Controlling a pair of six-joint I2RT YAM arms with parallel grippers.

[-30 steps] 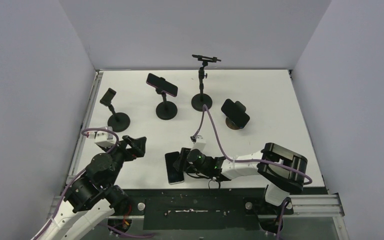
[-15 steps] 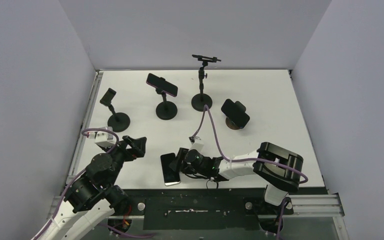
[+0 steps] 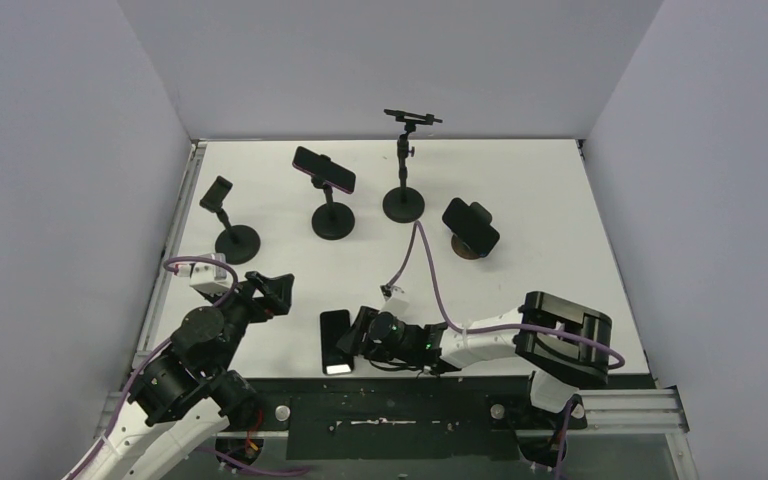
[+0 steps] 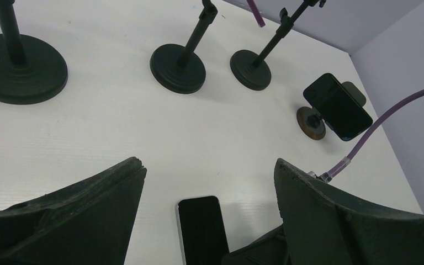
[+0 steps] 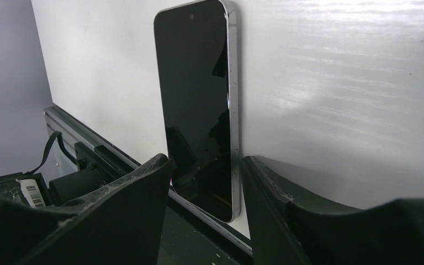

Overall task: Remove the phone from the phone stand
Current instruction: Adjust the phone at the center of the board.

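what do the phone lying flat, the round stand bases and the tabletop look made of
phone: glossy black glass front, showing mirror-like reflections; silvery rim looks like metal, possibly painted plastic.
stand base: matte black, coated metal or plastic; dull sheen on stepped rings.
tabletop: white, faintly ribbed, likely plastic board or laminate.

Phone [image 5: 199, 105]: glossy black glass face, satin metal edge. Table [image 5: 337, 83]: white, finely ribbed, slight sheen. Fingers [image 5: 116, 221]: matt black plastic, rough-edged. Stand base [image 4: 22, 69]: matt black, smooth.
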